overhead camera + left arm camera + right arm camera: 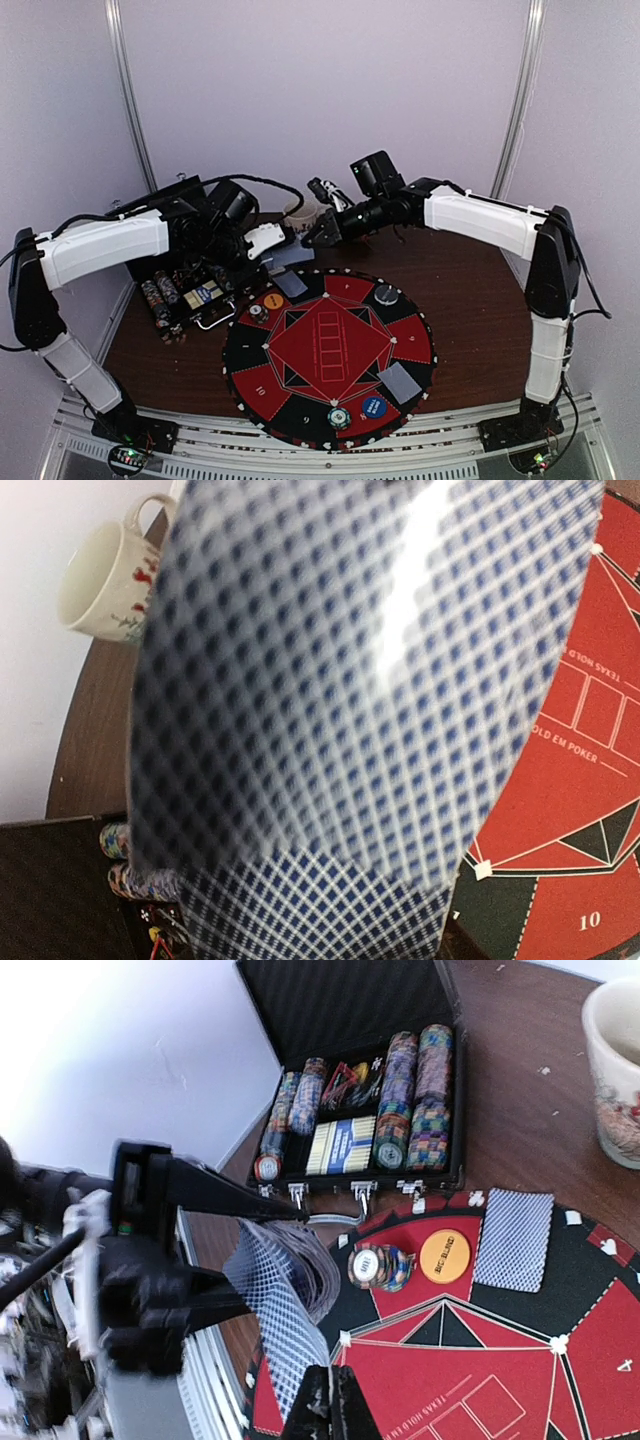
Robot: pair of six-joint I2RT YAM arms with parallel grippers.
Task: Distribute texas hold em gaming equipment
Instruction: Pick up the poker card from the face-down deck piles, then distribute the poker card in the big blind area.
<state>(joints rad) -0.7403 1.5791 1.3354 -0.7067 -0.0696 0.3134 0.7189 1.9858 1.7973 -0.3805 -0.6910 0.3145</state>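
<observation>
My left gripper (270,243) is shut on a deck of blue-checked cards (308,1265) above the mat's far left edge. The card backs (350,700) fill the left wrist view and hide its fingers. My right gripper (330,1407) is shut on the edge of one card (285,1345) that bends out from the deck; it also shows in the top view (312,237). On the round mat (330,345) lie a face-down card (290,283) with an orange disc (272,300) and a chip stack (258,313) at far left, another card (400,380), a blue disc (372,407) and chips (338,418) at near right, and a dark disc (386,293).
An open black case (350,1000) with rows of chips and boxed cards stands left of the mat. A white mug (620,1070) stands behind the mat. The brown table (470,300) ends at the white walls.
</observation>
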